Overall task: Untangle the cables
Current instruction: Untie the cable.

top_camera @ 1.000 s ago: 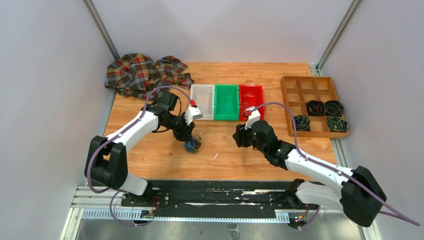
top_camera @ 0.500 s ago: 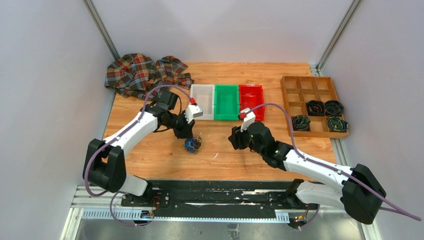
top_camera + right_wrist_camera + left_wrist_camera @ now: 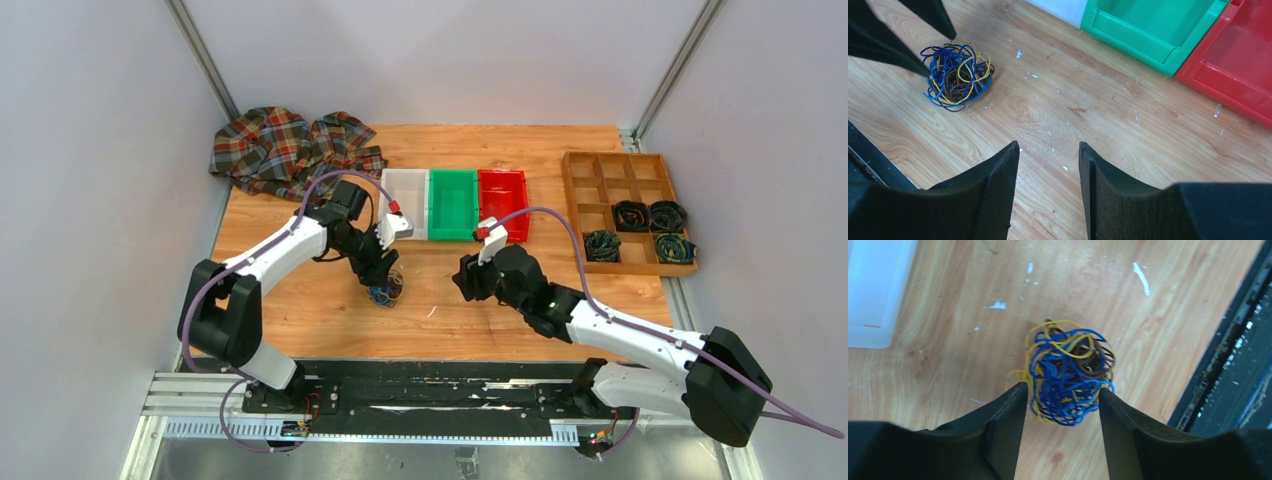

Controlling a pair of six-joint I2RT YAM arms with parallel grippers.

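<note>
Blue and yellow cables (image 3: 1068, 360) lie clumped on the desk (image 3: 948, 365) at the tips of my released left tool (image 3: 1060, 387), while my right tool (image 3: 1048, 144), also released, hovers well apart.

Bare table (image 3: 440, 305) lies open between the cable clump (image 3: 384, 292) and the right gripper (image 3: 463, 283); three bins (image 3: 453, 205) block the far side.

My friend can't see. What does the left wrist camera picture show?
A tangled ball of blue, yellow and brown cables lies on a wooden table, with the left pincer open astride its near edge. The corner of a white bin shows top left.
</note>
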